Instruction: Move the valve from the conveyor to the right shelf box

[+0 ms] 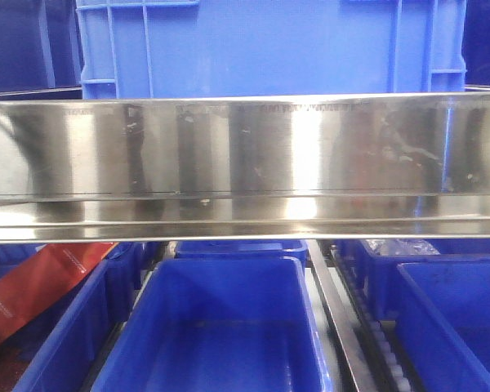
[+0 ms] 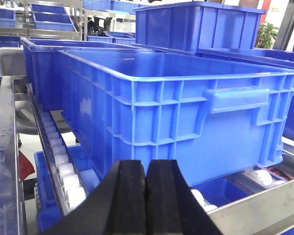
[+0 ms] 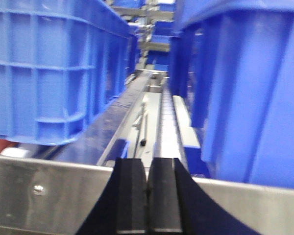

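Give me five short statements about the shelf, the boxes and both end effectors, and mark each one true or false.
1. The left end effector is shut with nothing between its fingers. True.
2. The right end effector holds a valve. False: its fingers are shut together, and no valve shows in any view.
3. A polished steel rail crosses the front view. True.
4. The blue box below that rail is full of parts. False: the part of its inside that shows is bare.
5. The large crate in the left wrist view is red. False: it is blue.
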Robot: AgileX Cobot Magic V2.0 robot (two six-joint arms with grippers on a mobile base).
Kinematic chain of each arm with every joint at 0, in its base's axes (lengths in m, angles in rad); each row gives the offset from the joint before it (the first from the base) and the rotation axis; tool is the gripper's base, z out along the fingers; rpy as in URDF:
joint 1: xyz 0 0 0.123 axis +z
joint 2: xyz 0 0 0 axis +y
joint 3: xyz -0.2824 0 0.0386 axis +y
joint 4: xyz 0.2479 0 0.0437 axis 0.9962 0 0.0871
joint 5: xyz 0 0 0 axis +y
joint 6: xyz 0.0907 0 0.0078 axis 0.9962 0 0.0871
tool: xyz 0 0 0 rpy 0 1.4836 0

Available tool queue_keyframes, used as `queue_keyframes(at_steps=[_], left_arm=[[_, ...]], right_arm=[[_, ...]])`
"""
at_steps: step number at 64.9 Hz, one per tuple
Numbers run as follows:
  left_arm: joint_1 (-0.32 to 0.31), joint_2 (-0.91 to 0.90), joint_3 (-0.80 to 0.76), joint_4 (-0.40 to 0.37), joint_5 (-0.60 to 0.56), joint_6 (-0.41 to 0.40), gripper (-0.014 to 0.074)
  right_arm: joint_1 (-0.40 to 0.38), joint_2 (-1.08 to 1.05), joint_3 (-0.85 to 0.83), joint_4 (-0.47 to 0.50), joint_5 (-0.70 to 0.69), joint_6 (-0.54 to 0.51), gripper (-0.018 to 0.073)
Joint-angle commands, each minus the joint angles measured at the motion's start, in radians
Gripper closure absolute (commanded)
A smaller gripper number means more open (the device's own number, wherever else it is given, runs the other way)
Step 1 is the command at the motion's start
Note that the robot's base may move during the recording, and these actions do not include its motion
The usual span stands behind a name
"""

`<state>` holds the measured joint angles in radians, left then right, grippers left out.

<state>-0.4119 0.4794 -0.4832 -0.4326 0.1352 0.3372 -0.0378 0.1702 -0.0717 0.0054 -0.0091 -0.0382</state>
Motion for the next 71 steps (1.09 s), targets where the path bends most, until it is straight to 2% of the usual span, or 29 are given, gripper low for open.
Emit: queue_keyframes(at_steps=[1, 7, 11, 23, 35, 71], left_arm=[[-0.001, -0.005, 0.002, -0.01, -0.018, 0.0, 0.0707], [-0.001, -0.005, 0.002, -0.01, -0.018, 0.0, 0.0707], [-0.001, -0.005, 0.002, -0.01, -0.018, 0.0, 0.0707], [-0.001, -0.005, 0.002, -0.01, -0.018, 0.0, 0.0707], [-0.001, -0.005, 0.002, -0.01, -0.018, 0.0, 0.0707], [-0.001, -0.005, 0.002, -0.01, -0.021, 0.0, 0.0707]], right_arm=[[-0.021, -0.019, 0.058, 0.016, -0.111, 0.005, 0.0727], [-0.042, -0.028, 0.072, 0.035, -0.18, 0.022, 0.0727], [-0.056, -0.03, 0.072, 0.035, -0.135, 0.022, 0.0727], [-0.074, -0.057, 0.072, 0.035, -0.122, 0.022, 0.0727], [-0.076, -0.17, 0.072, 0.033, 0.021, 0.022, 0.0727], [-0.076, -0.17, 0.072, 0.033, 0.045, 0.022, 0.0727]])
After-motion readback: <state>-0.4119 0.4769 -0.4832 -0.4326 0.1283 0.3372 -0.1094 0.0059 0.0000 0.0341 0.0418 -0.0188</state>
